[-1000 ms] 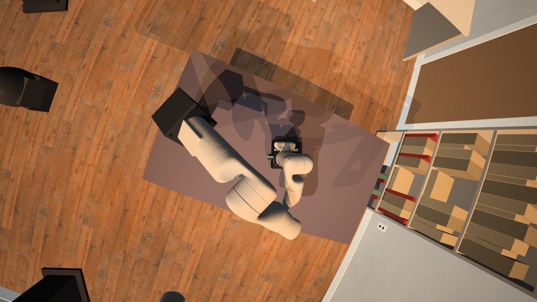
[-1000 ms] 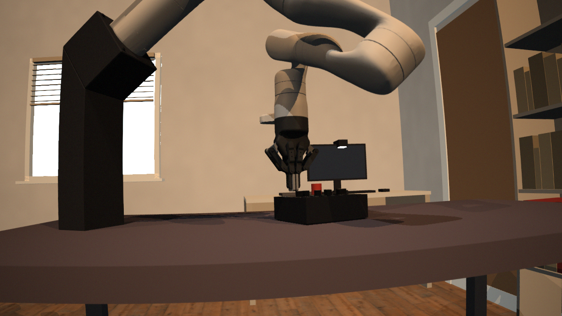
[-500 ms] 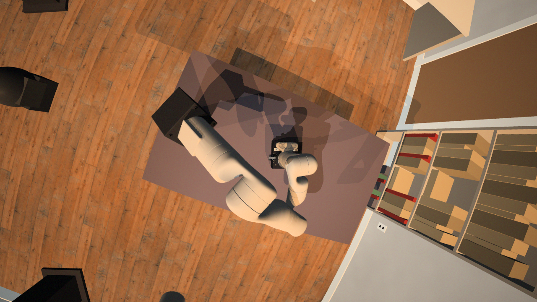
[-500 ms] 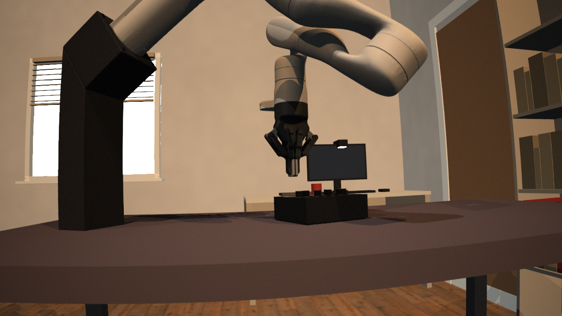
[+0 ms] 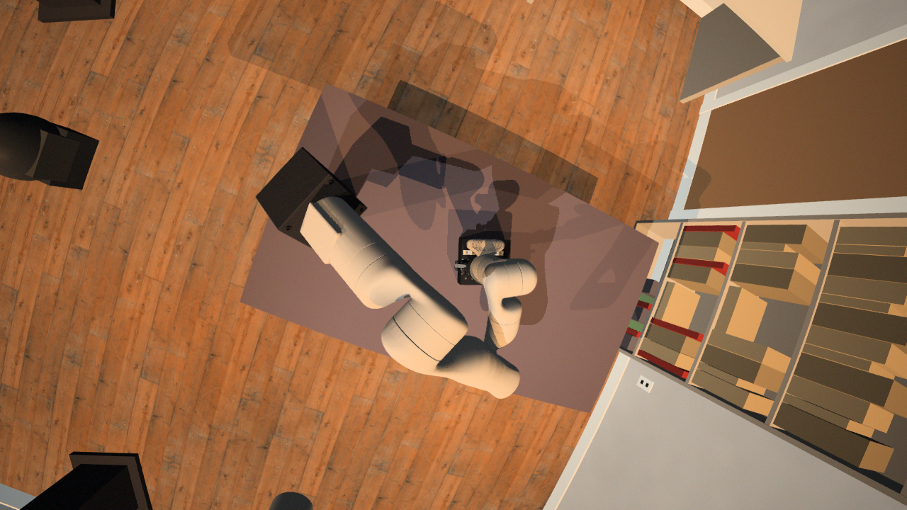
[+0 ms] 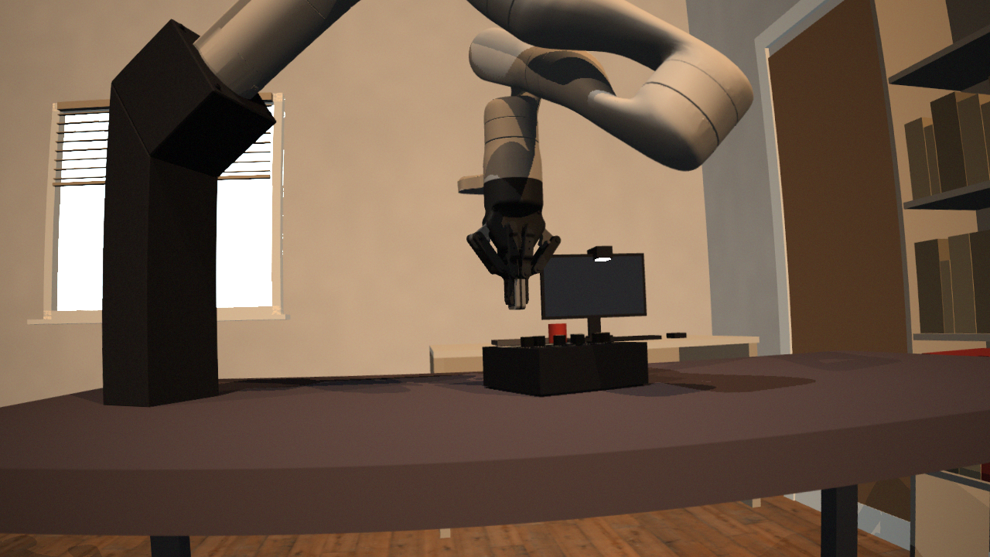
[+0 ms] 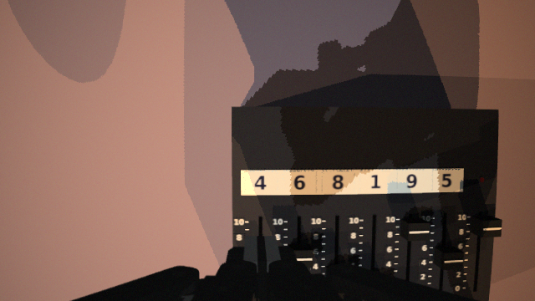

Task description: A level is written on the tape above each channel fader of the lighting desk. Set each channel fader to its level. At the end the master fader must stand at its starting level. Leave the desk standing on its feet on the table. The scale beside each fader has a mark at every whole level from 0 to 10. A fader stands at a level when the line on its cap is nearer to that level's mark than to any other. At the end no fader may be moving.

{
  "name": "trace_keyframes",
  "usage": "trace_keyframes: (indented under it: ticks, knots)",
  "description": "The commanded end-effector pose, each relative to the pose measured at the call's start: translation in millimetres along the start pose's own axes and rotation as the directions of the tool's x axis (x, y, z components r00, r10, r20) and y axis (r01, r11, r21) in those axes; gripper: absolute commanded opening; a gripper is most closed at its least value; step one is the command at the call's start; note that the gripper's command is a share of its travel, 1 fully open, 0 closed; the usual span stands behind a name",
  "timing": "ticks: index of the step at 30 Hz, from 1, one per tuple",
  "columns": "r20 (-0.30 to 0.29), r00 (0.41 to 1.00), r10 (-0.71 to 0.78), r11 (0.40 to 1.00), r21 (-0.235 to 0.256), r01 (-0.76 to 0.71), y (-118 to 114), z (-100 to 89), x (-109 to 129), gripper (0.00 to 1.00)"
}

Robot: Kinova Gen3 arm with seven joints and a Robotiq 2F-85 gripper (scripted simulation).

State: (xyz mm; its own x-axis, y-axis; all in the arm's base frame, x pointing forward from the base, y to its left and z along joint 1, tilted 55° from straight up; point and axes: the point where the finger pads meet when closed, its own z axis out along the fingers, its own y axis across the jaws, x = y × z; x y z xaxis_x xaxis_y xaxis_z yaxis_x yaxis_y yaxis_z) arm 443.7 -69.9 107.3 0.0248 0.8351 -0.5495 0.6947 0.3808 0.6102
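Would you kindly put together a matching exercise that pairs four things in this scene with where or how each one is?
Things:
1. gripper
2. tape
3. lighting desk
4. monitor

Descriptions:
A. black, standing on the brown table
B. shut on nothing, hanging above the faders
C. on a pale surface at the back wall
D. cream strip with six numbers

Pairs: 1-B, 2-D, 3-A, 4-C

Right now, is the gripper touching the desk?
Apart. In the exterior view the shut gripper hangs above the desk, and the wall shows between its fingertips and the fader caps.
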Motion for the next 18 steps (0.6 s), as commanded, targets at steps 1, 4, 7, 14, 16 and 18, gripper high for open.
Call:
trace_keyframes:
  ticks: [1,4,7,14,16,18]
  knots:
    - [0.000,1.000,0.000,1.000,-0.001,0.000,0.3,-0.2,0.0,0.00]
    - [-0.001,1.000,0.000,1.000,-0.001,0.000,0.5,-0.2,0.2,0.00]
    - [-0.003,1.000,-0.001,1.000,-0.001,0.001,0.9,0.1,0.9,0.00]
    - [-0.010,1.000,-0.004,1.000,-0.001,0.004,2.7,0.9,3.6,0.00]
    - [-0.015,1.000,-0.006,1.000,-0.001,0.006,3.9,1.5,5.5,0.00]
    - [-0.021,1.000,-0.009,1.000,-0.001,0.009,5.4,2.2,7.9,0.00]
